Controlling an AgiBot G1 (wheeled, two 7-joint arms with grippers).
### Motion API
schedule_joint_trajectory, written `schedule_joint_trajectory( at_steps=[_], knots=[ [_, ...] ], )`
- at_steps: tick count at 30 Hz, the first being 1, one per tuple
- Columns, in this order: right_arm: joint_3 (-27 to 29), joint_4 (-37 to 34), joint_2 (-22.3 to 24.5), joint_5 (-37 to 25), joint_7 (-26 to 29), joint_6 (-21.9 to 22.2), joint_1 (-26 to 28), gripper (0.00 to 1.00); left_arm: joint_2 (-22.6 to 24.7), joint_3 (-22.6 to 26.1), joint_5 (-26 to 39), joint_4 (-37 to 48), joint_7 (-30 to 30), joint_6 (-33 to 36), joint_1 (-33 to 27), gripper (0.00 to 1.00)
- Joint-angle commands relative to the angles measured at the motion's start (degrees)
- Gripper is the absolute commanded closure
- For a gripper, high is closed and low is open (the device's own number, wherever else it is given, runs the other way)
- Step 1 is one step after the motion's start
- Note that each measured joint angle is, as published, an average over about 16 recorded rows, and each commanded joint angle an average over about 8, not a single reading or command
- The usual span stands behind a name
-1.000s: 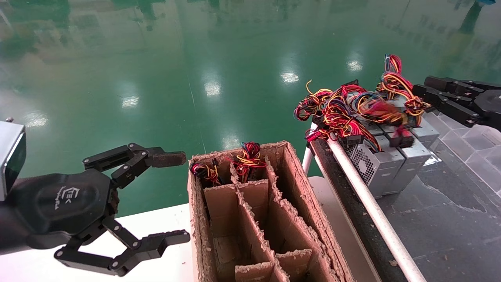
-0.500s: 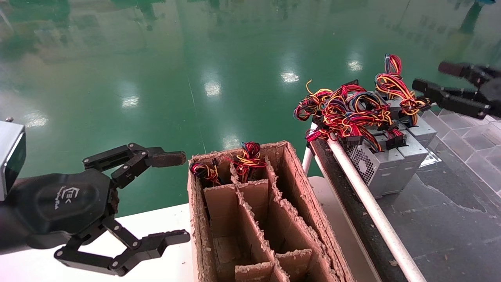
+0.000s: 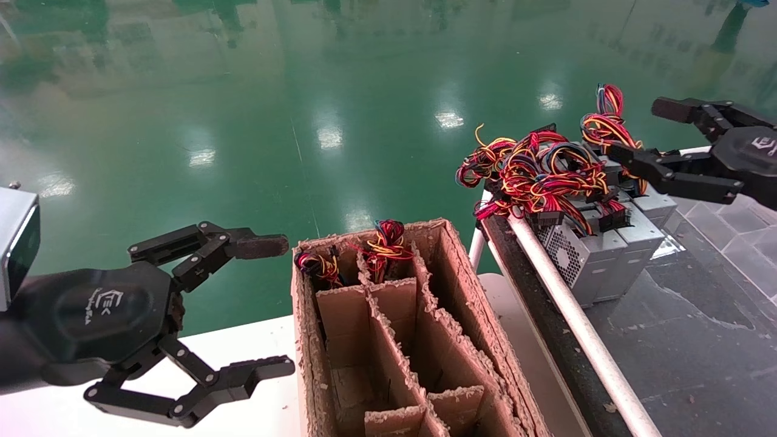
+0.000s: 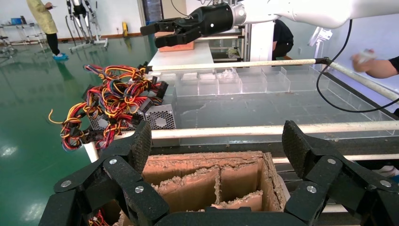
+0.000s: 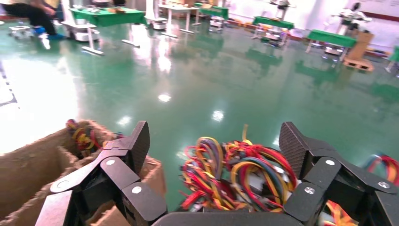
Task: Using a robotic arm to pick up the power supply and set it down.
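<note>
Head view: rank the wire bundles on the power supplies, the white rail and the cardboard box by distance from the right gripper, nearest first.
From the right gripper, open at the right edge:
1. The wire bundles, right beside its lower finger, atop the grey power supplies.
2. The white rail, below and to the left, along the bench edge.
3. The cardboard box, farthest, at centre beside the left gripper, which is open.

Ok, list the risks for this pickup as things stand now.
1. The right gripper hangs open over the power supplies, whose wire bundles overlap; a finger could snag loops and likely drag a neighbouring unit.
2. The units sit packed side by side near the white rail, so lifting one may tip another over the edge.
3. The cardboard box has ragged dividers; wires may catch on them during set-down. The left gripper is parked open beside it.
</note>
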Motion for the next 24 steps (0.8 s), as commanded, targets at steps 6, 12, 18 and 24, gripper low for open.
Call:
schedule_joint_trajectory(
  at_steps=[6, 12, 18, 24],
  knots=[
    [0.6, 8.5, 0.7, 2.3, 3.0, -0.2, -4.3, 0.00, 0.0, 0.0, 0.0, 0.0, 0.0, 0.0, 0.0, 0.00],
    [1.2, 15.8, 1.3, 4.3, 5.6, -0.4, -8.0, 0.00, 0.0, 0.0, 0.0, 0.0, 0.0, 0.0, 0.0, 0.00],
    [1.7, 23.1, 2.0, 6.3, 8.2, -0.6, -11.6, 0.00, 0.0, 0.0, 0.0, 0.0, 0.0, 0.0, 0.0, 0.00],
    [2.3, 30.4, 2.6, 8.3, 10.8, -0.8, -15.3, 0.00, 0.0, 0.0, 0.0, 0.0, 0.0, 0.0, 0.0, 0.00]
  ],
)
